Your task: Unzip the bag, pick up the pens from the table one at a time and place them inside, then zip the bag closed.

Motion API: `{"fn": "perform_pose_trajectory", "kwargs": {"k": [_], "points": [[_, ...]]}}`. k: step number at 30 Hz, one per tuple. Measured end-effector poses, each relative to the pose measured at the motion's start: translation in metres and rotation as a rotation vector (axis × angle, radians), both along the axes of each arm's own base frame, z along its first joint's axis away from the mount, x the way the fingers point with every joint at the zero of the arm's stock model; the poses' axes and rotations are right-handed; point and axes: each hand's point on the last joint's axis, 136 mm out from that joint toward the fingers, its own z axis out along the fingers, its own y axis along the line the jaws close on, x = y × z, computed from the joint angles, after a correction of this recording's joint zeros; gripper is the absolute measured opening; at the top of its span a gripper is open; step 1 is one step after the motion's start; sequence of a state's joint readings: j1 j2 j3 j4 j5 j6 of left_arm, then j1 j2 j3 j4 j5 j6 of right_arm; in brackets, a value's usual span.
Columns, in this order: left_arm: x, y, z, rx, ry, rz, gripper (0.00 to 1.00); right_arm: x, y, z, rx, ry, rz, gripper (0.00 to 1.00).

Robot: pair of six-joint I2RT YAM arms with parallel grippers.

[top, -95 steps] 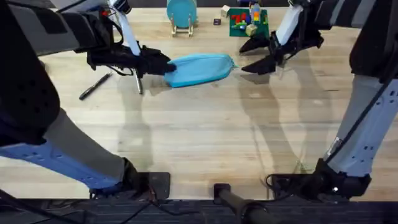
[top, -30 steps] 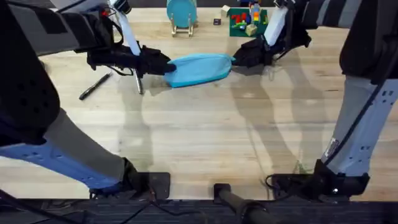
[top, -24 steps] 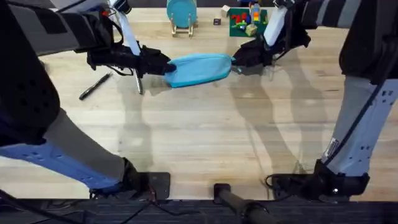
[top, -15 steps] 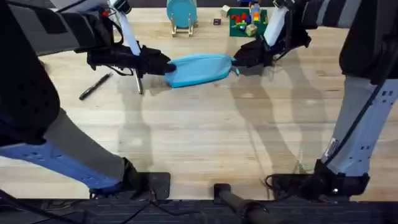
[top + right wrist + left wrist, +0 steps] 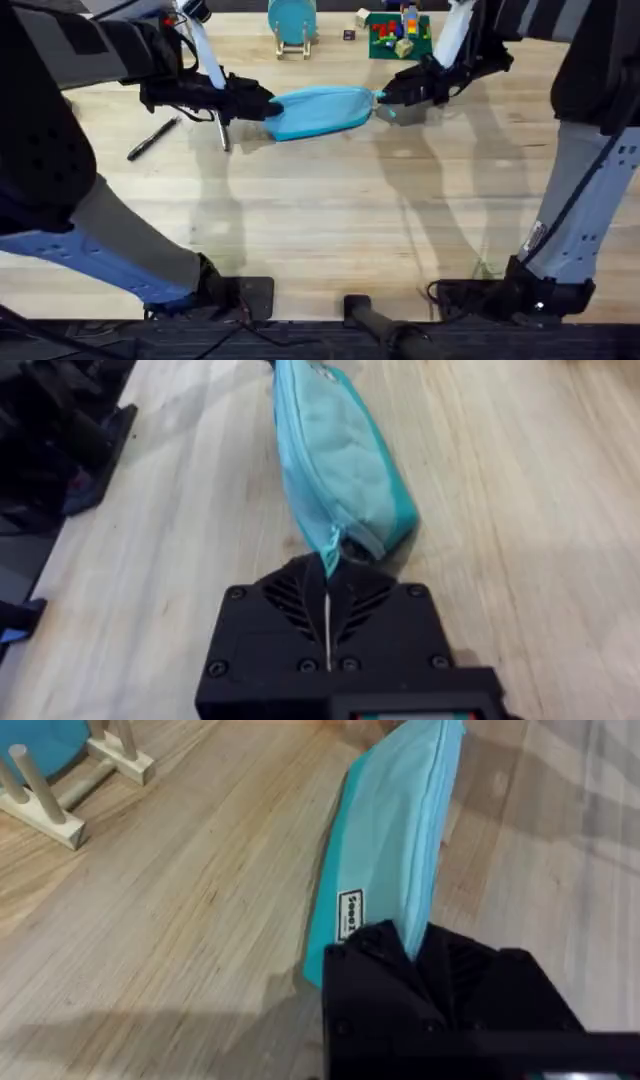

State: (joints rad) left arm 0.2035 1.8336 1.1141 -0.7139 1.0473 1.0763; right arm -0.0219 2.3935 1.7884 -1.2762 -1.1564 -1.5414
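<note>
Now we take the bag [image 5: 322, 110] as our landmark: it lies lengthwise on the tabletop [image 5: 330, 220], its zipper edge uppermost. At its left end our left fingers [image 5: 262, 104] are pinched tight onto the fabric, and in the left wrist view the bag [image 5: 395, 840] runs away from the black fingers [image 5: 375, 955] with a small label just beside them. At its right end our right fingers [image 5: 383, 97] are pressed together on a thin teal pull tab [image 5: 329, 550] that sticks out of the bag [image 5: 335, 455] end. A black pen [image 5: 152, 138] lies well to the left of the bag, near the left arm, and a silver-grey pen [image 5: 224, 134] lies just beside the bag's left end, under the left gripper.
</note>
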Motion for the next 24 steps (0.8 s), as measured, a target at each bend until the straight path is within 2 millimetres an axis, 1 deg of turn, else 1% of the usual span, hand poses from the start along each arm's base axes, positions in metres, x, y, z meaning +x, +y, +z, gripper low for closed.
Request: {"fn": "perform_pose_trajectory", "kwargs": {"k": [11,24], "points": [[0.0,0.0,0.0,0.0,0.0,0.001,0.043,0.003,0.002,0.026,0.0,0.035,0.005,0.031],[0.0,0.0,0.0,0.001,0.0,0.001,0.043,0.0,0.02,0.042,0.0,0.026,0.051,0.031]]}}
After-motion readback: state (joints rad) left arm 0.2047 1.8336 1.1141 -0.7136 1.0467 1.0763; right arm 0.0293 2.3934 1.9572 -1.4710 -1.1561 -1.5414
